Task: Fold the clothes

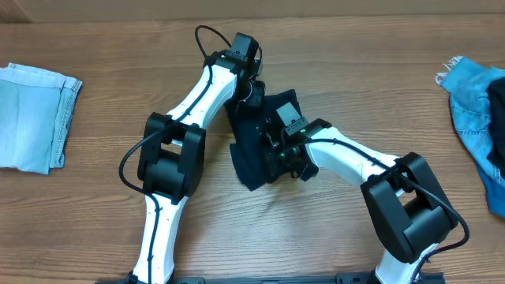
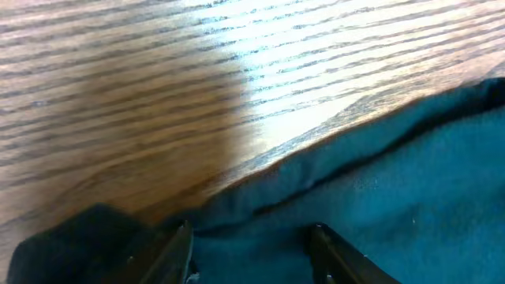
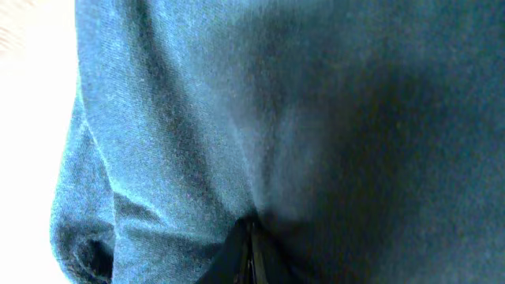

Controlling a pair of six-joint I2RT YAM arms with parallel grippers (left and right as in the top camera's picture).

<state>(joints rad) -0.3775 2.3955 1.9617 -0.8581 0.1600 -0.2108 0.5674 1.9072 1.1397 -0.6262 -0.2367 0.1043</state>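
The dark navy garment [image 1: 251,162] lies bunched in the middle of the table. My left gripper [image 1: 254,88] sits at its far edge. In the left wrist view that gripper [image 2: 248,230] is open, its two fingers apart over the navy fabric [image 2: 394,173] just inside the hem, with bare wood beyond. My right gripper [image 1: 276,154] is down on the middle of the garment. In the right wrist view it [image 3: 251,229] is shut, and creases in the navy cloth [image 3: 197,118] run into its fingertips.
A folded pale blue denim piece [image 1: 31,118] lies at the left edge of the wooden table [image 1: 379,71]. A brighter blue denim piece [image 1: 473,102] is heaped at the right edge. Both arms cross the table's centre from the near side.
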